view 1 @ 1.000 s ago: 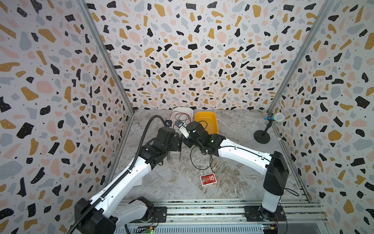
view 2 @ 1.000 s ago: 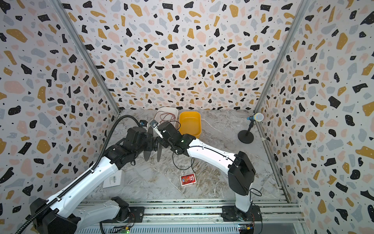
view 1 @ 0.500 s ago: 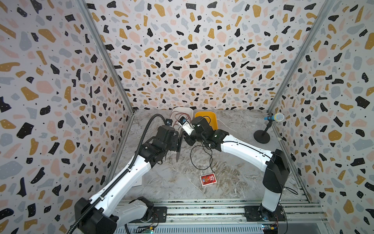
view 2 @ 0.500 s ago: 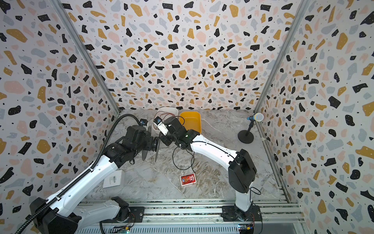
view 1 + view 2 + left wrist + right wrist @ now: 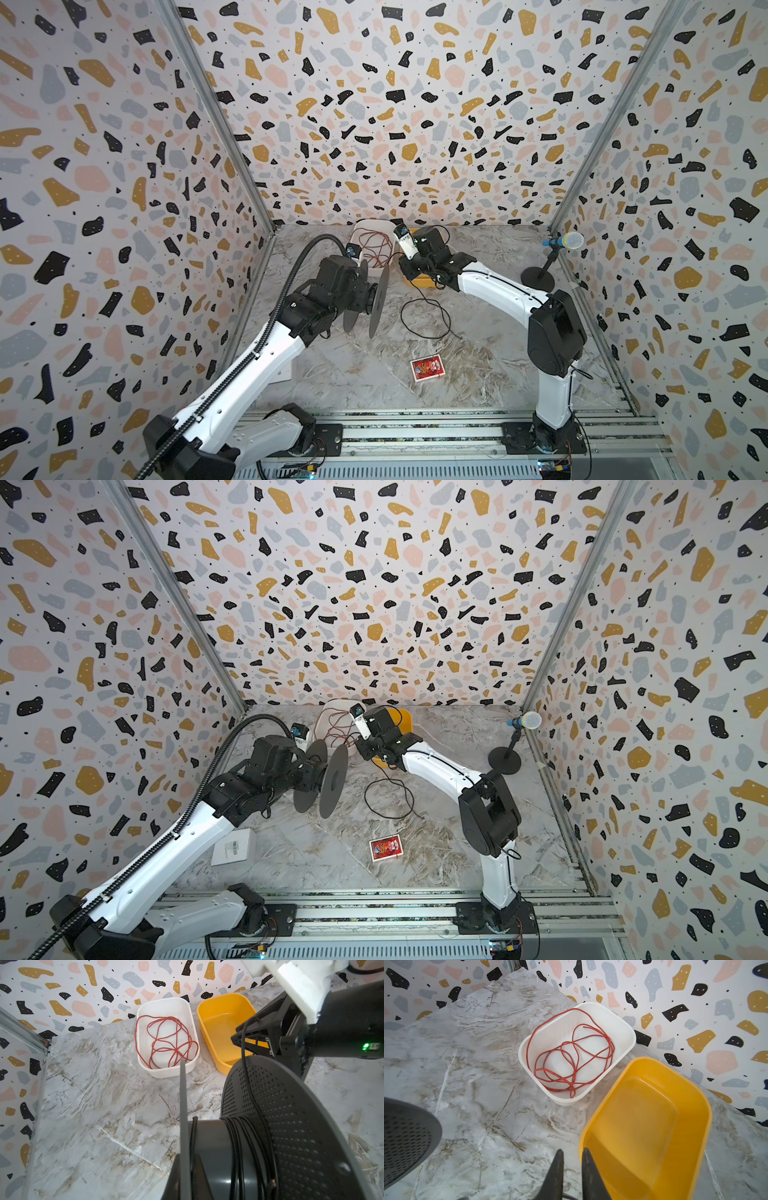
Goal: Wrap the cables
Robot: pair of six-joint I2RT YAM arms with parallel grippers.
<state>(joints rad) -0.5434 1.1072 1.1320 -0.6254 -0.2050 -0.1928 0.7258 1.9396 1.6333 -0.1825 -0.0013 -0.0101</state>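
Black cord (image 5: 235, 1138) on spool (image 5: 291, 1115), red wire (image 5: 166, 1049) in white tub (image 5: 166, 1073), beside yellow tub (image 5: 224, 1022)

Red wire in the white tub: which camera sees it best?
Right wrist view: the whole red wire lies clear in the white tub. Left wrist view shows it too, behind a spool edge. Both top views show it tiny.

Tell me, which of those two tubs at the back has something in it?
The white tub: a tangled reddish wire lies loose inside it. The yellow tub right beside it is empty.
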